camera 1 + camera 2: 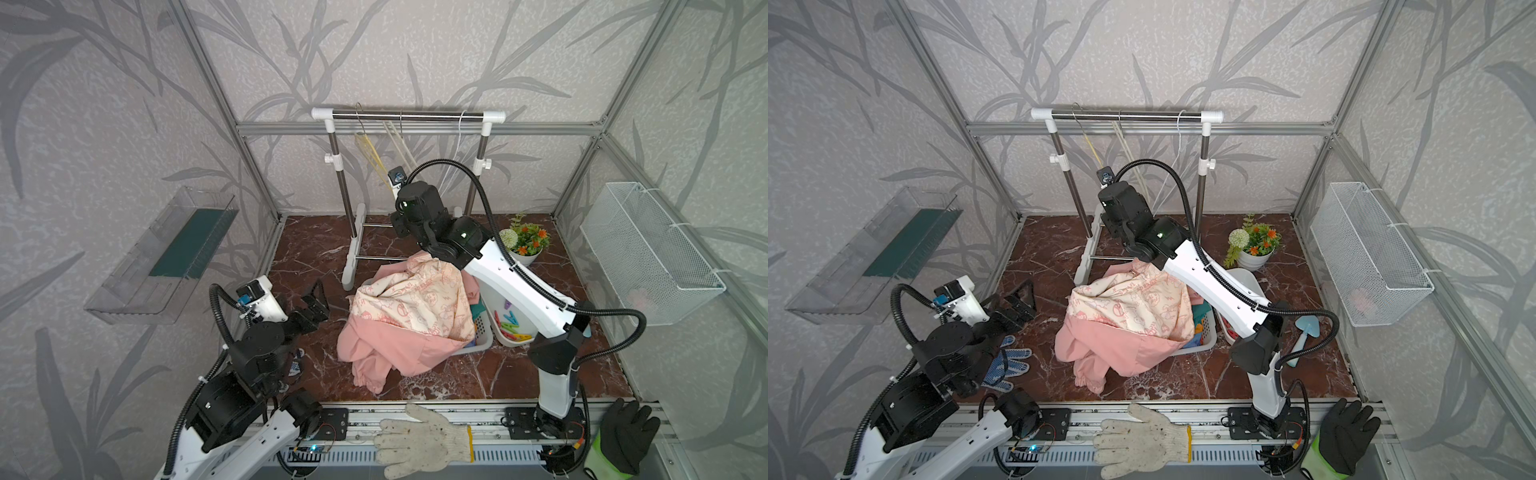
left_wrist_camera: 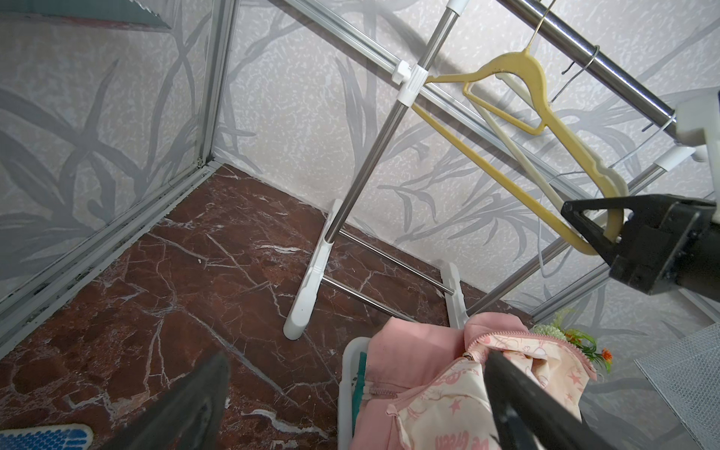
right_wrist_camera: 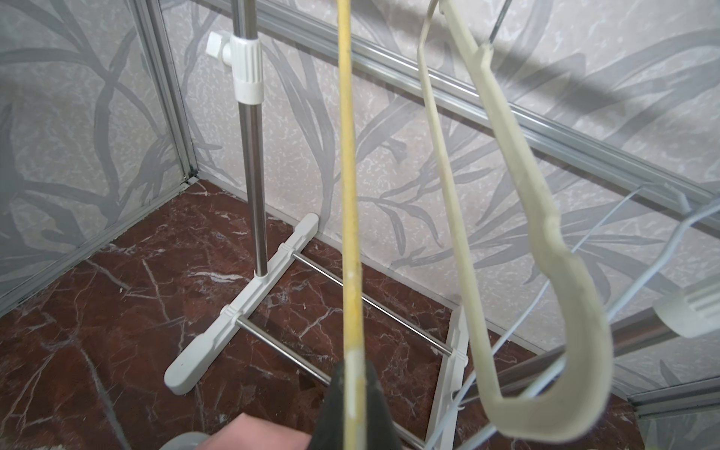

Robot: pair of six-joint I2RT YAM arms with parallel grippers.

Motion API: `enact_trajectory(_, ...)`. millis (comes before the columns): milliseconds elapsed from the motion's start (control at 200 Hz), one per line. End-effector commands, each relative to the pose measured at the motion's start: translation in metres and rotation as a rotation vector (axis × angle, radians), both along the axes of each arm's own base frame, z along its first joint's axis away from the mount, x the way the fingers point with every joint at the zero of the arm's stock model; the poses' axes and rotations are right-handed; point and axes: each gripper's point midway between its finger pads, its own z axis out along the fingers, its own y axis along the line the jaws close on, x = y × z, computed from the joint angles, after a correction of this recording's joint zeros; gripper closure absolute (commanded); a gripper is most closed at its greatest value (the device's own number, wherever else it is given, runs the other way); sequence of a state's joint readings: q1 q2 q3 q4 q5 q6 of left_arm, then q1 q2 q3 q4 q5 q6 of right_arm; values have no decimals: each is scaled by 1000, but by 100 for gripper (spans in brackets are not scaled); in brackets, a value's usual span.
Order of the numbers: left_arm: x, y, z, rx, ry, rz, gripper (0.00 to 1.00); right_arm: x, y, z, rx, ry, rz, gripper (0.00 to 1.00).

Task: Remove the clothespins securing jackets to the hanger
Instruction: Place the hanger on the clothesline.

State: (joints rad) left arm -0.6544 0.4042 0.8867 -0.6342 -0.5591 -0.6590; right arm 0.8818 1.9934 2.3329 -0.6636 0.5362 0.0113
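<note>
Pink jacket (image 1: 399, 328) heaped (clothespins (image 1: 510, 323) seemingly binned)

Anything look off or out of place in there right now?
Yes. The yellow hanger hangs bare yet sits pinched in the shut right hand. The pink jacket spills over the basket rim onto the floor.

The pink jacket's cream lining (image 2: 448, 401) carries printed pink lettering, too small and folded to read.

Even, soft overhead light, faint shadows, wide-angle bending at edges, near objects blurred in wrist views
</note>
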Motion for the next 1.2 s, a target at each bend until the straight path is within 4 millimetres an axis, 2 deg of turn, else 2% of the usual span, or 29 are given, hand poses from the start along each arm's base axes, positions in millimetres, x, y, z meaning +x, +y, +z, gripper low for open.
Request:
enact_trajectory(0,-3,-5,-17,11,58,-32,1,2,-4,-2,-11,52,-7,100)
enact_trajectory(130,-7,-22,-25,59,88,-153,1,-2,1,-17,-24,103,7,100)
enact_trajectory(235,-12,-32,-37,68,134,-221,1,-5,2,-18,0,101,19,100)
enact_trajectory(350,-15,-44,-55,63,196,-281,1,-8,3,-22,8,115,33,95)
enact_trajectory(380,-16,-46,-58,58,208,-291,1,-10,4,-21,7,118,38,89)
enact_trajectory(405,-17,-46,-60,59,221,-297,1,-12,3,-20,2,117,36,80)
enact_trajectory(475,-20,-45,-64,55,241,-298,1,-18,5,-15,-19,96,47,45)
enact_trajectory(520,-23,-44,-67,60,254,-303,1,-25,7,-9,-40,75,60,29)
enact_trajectory(550,-25,-43,-69,60,263,-304,1,-30,8,-5,-57,60,66,14)
enact_trajectory(595,-28,-40,-74,60,280,-295,1,-39,10,0,-84,38,78,6)
enact_trajectory(755,-41,-24,-95,2,312,-239,1,-68,10,-1,-125,10,149,2)
enact_trajectory(845,-49,-23,-111,-38,343,-241,1,-84,4,-15,-109,5,195,1)
enact_trajectory(875,-51,-23,-116,-51,355,-239,1,-91,-5,-8,-78,-15,208,0)
enact_trajectory(1040,-48,-27,-130,-75,374,-233,1,-120,-32,-43,-73,-17,274,1)
enact_trajectory(1195,-43,-37,-146,-125,408,-240,1,-125,-75,-77,-50,39,226,1)
